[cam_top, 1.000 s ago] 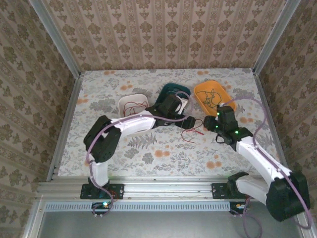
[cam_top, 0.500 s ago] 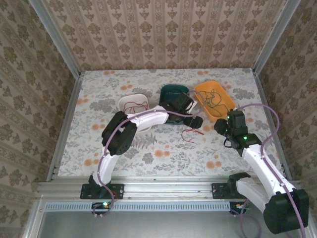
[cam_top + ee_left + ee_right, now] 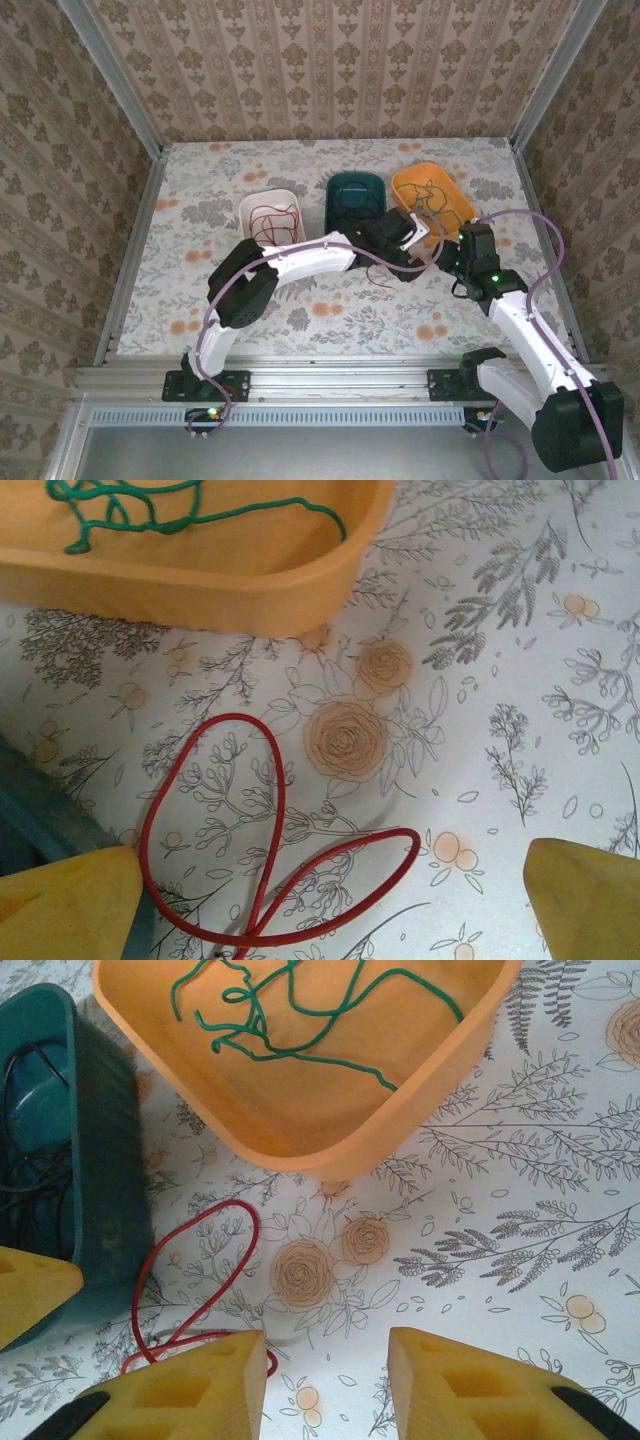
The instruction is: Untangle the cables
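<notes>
A loose red cable (image 3: pixel 270 850) lies in loops on the flowered table, just in front of the orange tray (image 3: pixel 200 570). That tray holds a green cable (image 3: pixel 150 505). My left gripper (image 3: pixel 330 910) hovers over the red loops, open, with nothing between its yellow fingers (image 3: pixel 70 905). From the right, my right gripper (image 3: pixel 325 1380) faces the same red cable (image 3: pixel 200 1270), also open and empty. In the top view the left gripper (image 3: pixel 422 243) and right gripper (image 3: pixel 452 258) are close together in front of the orange tray (image 3: pixel 455 205).
A teal tray (image 3: pixel 90 1160) with black cables (image 3: pixel 30 1160) stands left of the orange tray (image 3: pixel 300 1090). A white tray (image 3: pixel 270 212) holding another red cable sits further left. The left arm stretches across the middle of the table. Patterned walls close in the table.
The left arm swung right, from over the teal tray to in front of the orange tray. The right gripper drew back to the right, then held still.
</notes>
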`<state>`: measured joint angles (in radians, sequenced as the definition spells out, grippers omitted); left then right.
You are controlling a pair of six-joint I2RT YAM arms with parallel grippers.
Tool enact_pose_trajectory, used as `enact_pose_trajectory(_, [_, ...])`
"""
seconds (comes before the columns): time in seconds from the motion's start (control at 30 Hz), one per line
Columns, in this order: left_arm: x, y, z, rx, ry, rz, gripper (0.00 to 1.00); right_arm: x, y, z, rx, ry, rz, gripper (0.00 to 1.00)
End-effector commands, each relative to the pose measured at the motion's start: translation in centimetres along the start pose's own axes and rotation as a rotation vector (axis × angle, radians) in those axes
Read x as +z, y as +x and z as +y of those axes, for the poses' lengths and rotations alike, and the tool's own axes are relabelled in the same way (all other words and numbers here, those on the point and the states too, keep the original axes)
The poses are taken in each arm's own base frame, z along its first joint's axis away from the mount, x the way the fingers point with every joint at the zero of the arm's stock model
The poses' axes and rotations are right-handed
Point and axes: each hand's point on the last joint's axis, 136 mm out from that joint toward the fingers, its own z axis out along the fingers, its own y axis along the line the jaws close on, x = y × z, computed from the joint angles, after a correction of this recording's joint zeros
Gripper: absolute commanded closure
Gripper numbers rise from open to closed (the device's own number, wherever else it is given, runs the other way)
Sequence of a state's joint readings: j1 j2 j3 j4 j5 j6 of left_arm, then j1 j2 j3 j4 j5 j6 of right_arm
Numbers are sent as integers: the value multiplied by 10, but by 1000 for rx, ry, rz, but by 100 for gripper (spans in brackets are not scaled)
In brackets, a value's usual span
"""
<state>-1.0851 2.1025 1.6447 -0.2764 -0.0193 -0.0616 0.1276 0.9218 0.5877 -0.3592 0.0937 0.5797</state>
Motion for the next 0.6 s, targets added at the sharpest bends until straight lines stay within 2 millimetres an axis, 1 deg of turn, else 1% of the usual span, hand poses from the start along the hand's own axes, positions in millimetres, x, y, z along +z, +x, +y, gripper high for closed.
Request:
enact_pose_trajectory(0.0, [-9,-13,-8,71,101,-45,2,1,12,-7,11,12,33,61])
enact_pose_trajectory(0.03, [-8,-12,-15,72,157,-39,2,1,12,-8,13,13,33,61])
enact_pose_trajectory(0.1, [-3,-6,-20,65,226,-9,3,1,13,-8,16,16,36,61])
enact_pose_trajectory(0.23, [10,7,-16,51,287,86,7,2,13,-8,21,15,42,61])
enact_pose_trajectory(0.47, [29,31,0,160,223,202,7,4,14,-8,37,11,52,61])
enact_pose_trajectory(0.57, [34,40,3,208,198,234,9,4,14,-8,41,11,54,61])
